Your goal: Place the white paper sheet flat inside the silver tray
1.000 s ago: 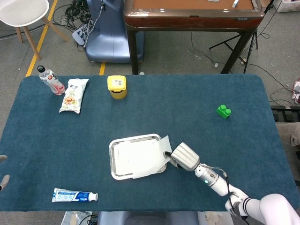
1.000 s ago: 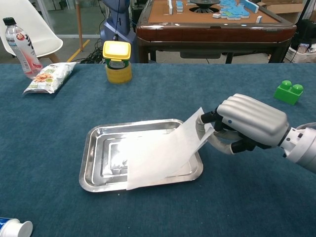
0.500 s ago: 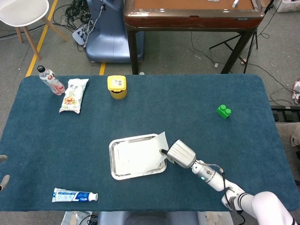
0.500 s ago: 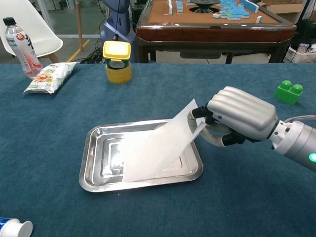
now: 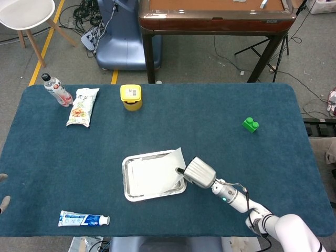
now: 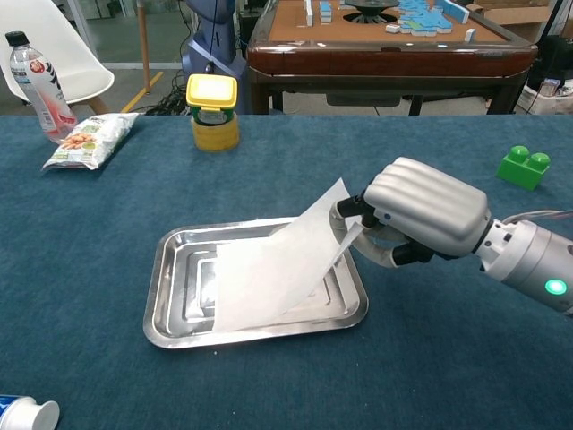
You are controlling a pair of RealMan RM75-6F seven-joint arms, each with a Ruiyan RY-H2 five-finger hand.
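Observation:
The white paper sheet (image 5: 156, 174) (image 6: 273, 273) lies mostly inside the silver tray (image 5: 127, 189) (image 6: 167, 296), its left part down on the tray floor. Its right corner is lifted off the tray's right rim, so the sheet slopes upward to the right. My right hand (image 5: 198, 171) (image 6: 419, 210) pinches that raised corner just beyond the tray's right edge, fingers curled over it. At the far left edge of the head view only two fingertips (image 5: 3, 178) of my left hand (image 5: 4, 190) show, apart and holding nothing.
A yellow-lidded jar (image 5: 130, 97), a snack bag (image 5: 82, 106) and a water bottle (image 5: 56, 90) stand along the back left. A toothpaste tube (image 5: 84, 219) lies near the front left edge. A green block (image 5: 250, 124) sits at the right.
My right hand has carried the sheet's corner leftward, sliding the paper further into the tray; the sheet no longer overhangs the tray's front edge. The left hand has not moved.

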